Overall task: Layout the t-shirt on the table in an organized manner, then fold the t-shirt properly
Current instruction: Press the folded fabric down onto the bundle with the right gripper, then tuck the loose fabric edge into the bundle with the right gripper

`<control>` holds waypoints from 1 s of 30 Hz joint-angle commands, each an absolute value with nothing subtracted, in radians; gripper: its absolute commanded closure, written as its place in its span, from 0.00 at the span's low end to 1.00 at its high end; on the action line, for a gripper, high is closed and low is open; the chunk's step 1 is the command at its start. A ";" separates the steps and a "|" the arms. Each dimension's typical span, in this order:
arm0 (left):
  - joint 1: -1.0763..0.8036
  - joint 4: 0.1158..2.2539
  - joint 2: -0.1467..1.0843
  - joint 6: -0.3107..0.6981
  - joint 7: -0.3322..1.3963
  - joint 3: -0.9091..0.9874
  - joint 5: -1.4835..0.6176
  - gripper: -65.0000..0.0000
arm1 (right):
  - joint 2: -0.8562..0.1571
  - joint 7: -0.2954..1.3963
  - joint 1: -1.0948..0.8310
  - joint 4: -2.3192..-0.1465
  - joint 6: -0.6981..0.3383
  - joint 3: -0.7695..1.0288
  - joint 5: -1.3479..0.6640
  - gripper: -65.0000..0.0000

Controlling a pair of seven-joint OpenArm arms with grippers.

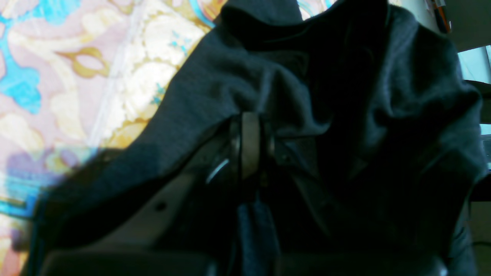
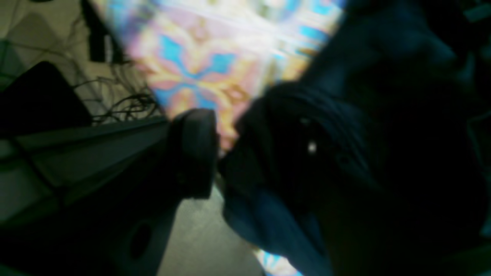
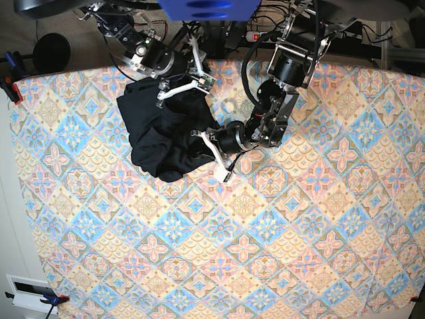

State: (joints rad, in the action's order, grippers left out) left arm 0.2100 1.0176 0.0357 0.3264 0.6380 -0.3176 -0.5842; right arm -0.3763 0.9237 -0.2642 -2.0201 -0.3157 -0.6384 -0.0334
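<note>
The black t-shirt (image 3: 163,136) lies crumpled in a heap on the back left part of the table (image 3: 265,239), which is covered in patterned cloth. My left gripper (image 3: 214,149) sits at the heap's right edge. In the left wrist view its fingers (image 1: 249,145) are pressed together, and t-shirt (image 1: 345,115) fabric is bunched around and between them. My right gripper (image 3: 188,85) hovers over the heap's back edge. Its jaws stand apart in the right wrist view: one dark pad (image 2: 195,153) is bare, and t-shirt (image 2: 326,161) cloth drapes over the other side.
Cables (image 3: 265,20) and arm bases crowd the table's back edge. A clamp (image 3: 10,83) grips the cloth at the back left corner. Bare floor (image 2: 207,237) and loose wires (image 2: 122,103) show beyond the table edge in the right wrist view.
</note>
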 commanded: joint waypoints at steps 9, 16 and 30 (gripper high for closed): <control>0.200 0.986 0.035 0.214 0.708 -0.315 -0.461 1.00 | -0.383 0.901 -0.245 -2.045 -0.312 -0.634 -0.031 0.58; 0.200 0.983 0.035 0.214 0.707 -0.315 -0.461 1.00 | -0.386 0.814 -0.257 -2.046 -0.277 -0.607 -0.030 0.58; 0.200 0.983 0.039 0.214 0.694 -0.315 -0.461 1.00 | -0.386 0.440 -0.414 -2.048 -0.266 -0.240 -0.031 0.58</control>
